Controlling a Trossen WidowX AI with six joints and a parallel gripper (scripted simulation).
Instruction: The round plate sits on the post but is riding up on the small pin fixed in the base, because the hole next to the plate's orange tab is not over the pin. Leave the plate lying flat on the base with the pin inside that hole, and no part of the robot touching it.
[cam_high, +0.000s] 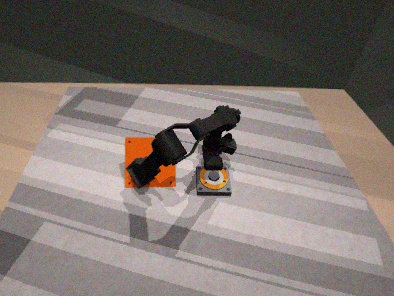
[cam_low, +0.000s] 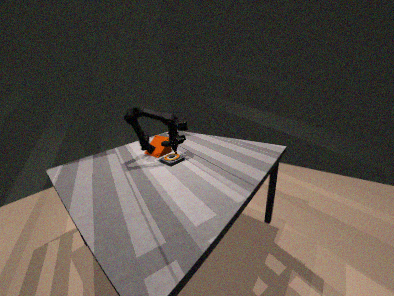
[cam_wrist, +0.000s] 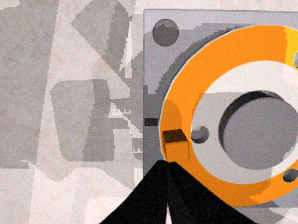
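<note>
The round plate has an orange outer ring and a pale inner ring. It sits around the grey post on the square grey base. Its small orange tab stands at the plate's left rim in the wrist view. The hole is just to the right of the tab, with a pale spot inside it. My gripper is shut and empty. It points straight down, and its tips are right against the tab's near side.
The base has a bolt hole in its corner. The arm's orange mounting plate lies left of the base on the striped grey table. The table's edge drops off to the floor.
</note>
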